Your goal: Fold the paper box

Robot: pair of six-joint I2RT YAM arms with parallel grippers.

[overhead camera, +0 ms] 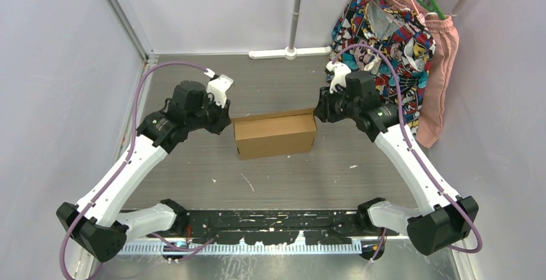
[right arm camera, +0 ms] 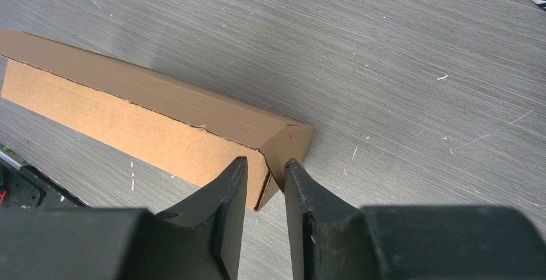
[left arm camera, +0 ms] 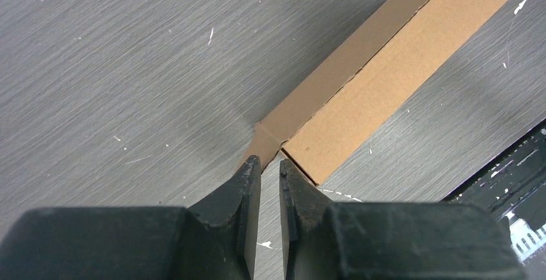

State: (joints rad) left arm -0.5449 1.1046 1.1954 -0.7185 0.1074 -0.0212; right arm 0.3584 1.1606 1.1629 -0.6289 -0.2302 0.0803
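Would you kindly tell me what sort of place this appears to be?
Likely a robot lab test cell: pale partition walls, two arms bolted to a scuffed table, garments hanging nearby.

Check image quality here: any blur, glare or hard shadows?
Top external: even light, sharp, only a soft shadow beside the paper box. Left wrist: box sharp, the left hand dark with little detail. Right wrist: right hand likewise, mild sheen on the table.
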